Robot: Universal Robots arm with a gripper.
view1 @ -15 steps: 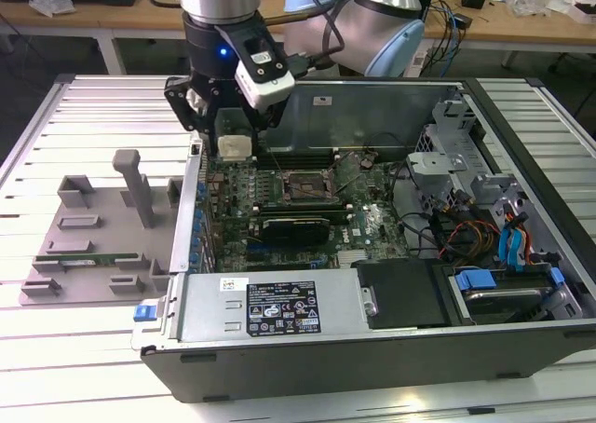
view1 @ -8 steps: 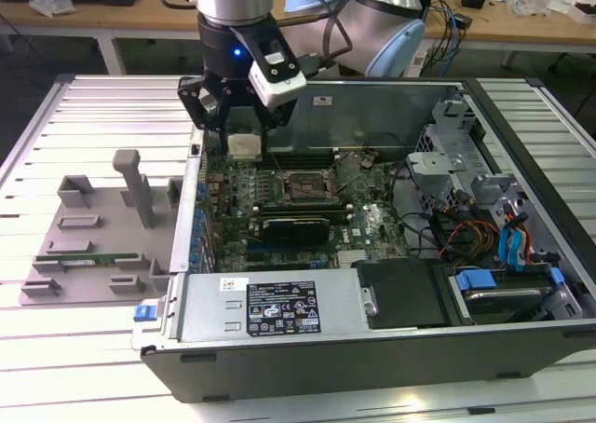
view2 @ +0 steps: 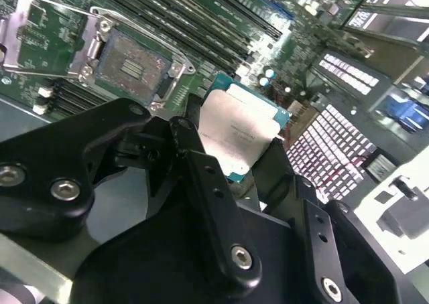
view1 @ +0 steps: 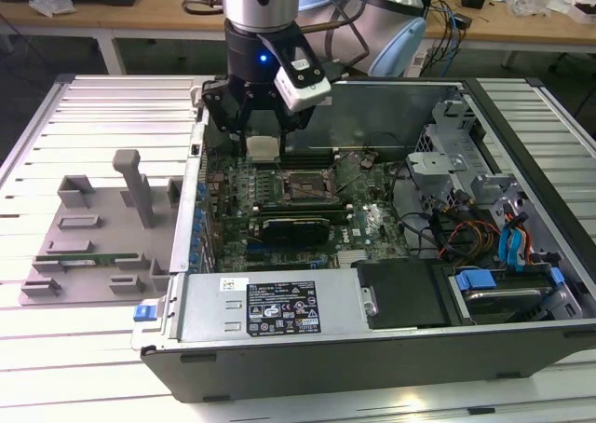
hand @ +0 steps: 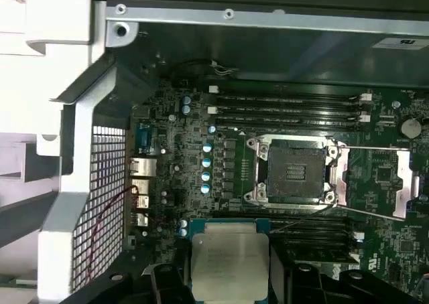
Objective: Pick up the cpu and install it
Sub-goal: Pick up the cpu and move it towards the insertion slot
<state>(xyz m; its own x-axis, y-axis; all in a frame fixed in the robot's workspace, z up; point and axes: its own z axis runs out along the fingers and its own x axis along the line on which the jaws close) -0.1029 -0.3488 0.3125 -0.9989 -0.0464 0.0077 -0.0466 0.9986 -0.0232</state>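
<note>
The gripper [view2: 234, 167] is clamped on the cpu [view2: 240, 126], a flat square chip with a silvery-grey metal top and a teal rim. It hangs over the motherboard [hand: 231, 150] near its edge by the computer case's [view1: 372, 353] grilled wall, apart from the open socket [hand: 293, 170].

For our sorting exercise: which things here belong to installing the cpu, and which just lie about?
Job: silvery-grey square metal cpu, clamped in black gripper; open metal-framed socket.
Lying about: grey plastic fixture plate; grey labelled power supply box; blue-tabbed drive bay.
</note>
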